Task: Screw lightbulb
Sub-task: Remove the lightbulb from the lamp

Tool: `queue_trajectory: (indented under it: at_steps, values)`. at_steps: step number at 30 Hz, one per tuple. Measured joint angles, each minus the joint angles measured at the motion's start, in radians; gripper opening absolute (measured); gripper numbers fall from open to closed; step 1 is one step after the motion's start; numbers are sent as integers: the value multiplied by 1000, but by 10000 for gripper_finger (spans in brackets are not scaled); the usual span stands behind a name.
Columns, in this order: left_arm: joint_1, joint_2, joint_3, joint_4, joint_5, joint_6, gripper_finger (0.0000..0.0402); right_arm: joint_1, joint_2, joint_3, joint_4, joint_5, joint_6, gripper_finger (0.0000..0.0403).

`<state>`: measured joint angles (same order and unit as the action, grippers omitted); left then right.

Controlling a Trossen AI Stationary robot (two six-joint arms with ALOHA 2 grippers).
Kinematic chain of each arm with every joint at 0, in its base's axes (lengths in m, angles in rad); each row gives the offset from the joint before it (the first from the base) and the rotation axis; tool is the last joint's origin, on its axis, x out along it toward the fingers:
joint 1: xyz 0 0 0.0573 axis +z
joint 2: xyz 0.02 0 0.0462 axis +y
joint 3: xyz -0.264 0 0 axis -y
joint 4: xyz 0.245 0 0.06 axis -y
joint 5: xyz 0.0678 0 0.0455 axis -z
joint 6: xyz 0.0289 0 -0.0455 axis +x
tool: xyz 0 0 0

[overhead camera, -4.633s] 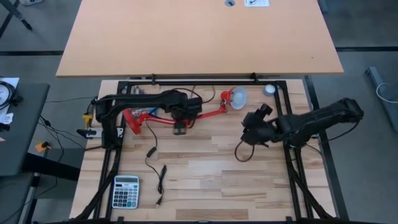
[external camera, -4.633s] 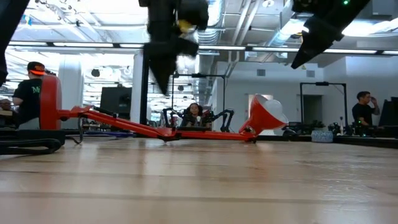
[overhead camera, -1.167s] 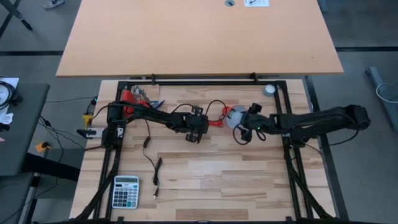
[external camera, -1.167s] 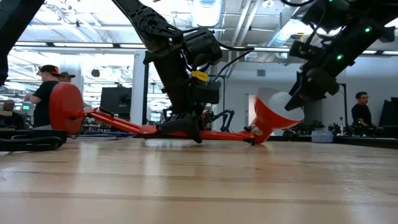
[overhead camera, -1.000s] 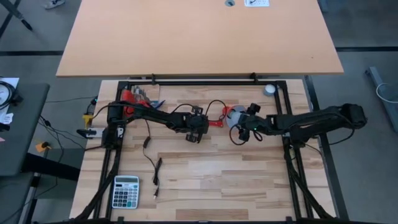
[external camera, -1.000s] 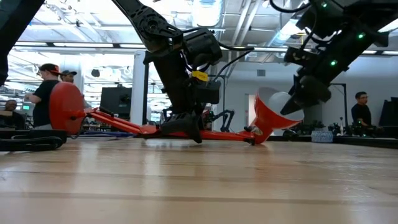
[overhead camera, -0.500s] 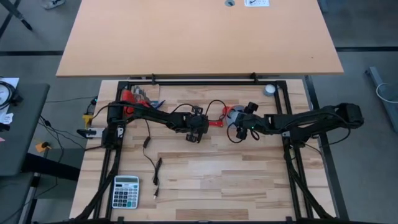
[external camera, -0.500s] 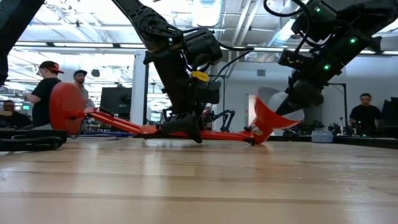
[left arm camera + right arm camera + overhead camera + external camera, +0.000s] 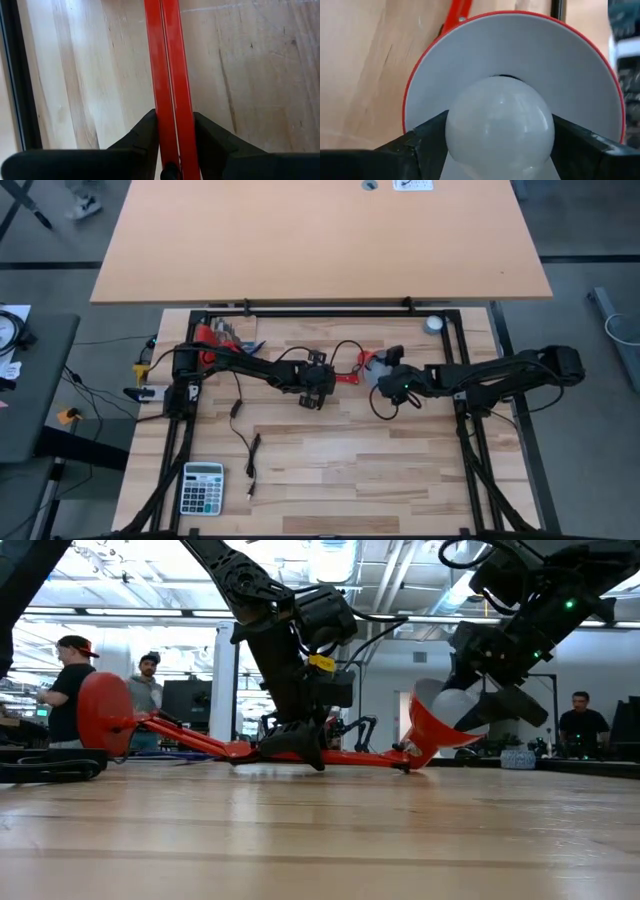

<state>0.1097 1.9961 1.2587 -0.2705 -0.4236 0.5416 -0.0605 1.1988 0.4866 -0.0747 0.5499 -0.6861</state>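
On the table [image 9: 330, 470], right gripper [image 9: 495, 150] grips the lightbulb [image 9: 499, 120] inside the lampshade [image 9: 520, 55].

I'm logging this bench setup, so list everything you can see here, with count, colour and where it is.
lightbulb: one, white, held at the mouth of the lamp shade.
lamp: one, red, lying on its side across the table's far half, shade white inside.
calculator: one, grey, near left corner.
black cable: one, loose, beside the calculator.
grey disc: one, far right corner.
table: one, light wood slats.
people: several, in the room behind.
left gripper: shut on the lamp's arm, mid-table.
right gripper: shut on the lightbulb, at the shade.
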Motion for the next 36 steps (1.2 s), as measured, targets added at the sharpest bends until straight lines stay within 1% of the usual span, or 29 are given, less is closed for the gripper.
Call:
queue_trajectory:
  at_steps: [4, 6, 9, 15, 18, 22, 25, 27, 29, 30, 33, 36]
  values:
    - [0, 0, 0, 0, 11, -4, 92, 0, 0, 0, 5, 2, -128, 316]
    - [0, 0, 1, 1, 13, -5, 92, 3, 0, 0, 6, 23, -138, 327]
    - [0, 0, 2, 1, 17, -12, 92, 30, -2, 0, 2, 80, -85, 345]
    - [0, 0, 2, 1, 17, -20, 92, 132, -3, 0, -14, 173, 93, 370]
    - [0, 0, 2, 1, 17, -20, 92, 186, -3, 0, -23, 248, 264, 372]
    - [0, 0, 2, 6, 17, -22, 92, 253, -3, 0, -17, 342, 564, 372]
    - [0, 0, 2, 19, 20, -23, 92, 281, -3, 0, -15, 350, 848, 372]
    - [0, 0, 2, 21, 20, -23, 92, 281, -4, 0, -21, 354, 1059, 372]
    - [0, 0, 2, 21, 19, -23, 91, 276, -5, 2, -21, 355, 1221, 372]
    - [1, 0, 2, 21, 20, -23, 91, 275, -5, 2, -21, 358, 1263, 372]
    - [0, 0, 2, 22, 19, -23, 91, 275, -5, 2, -29, 377, 1323, 372]
    - [0, 0, 2, 22, 19, -23, 91, 274, -4, 2, -38, 393, 1332, 372]
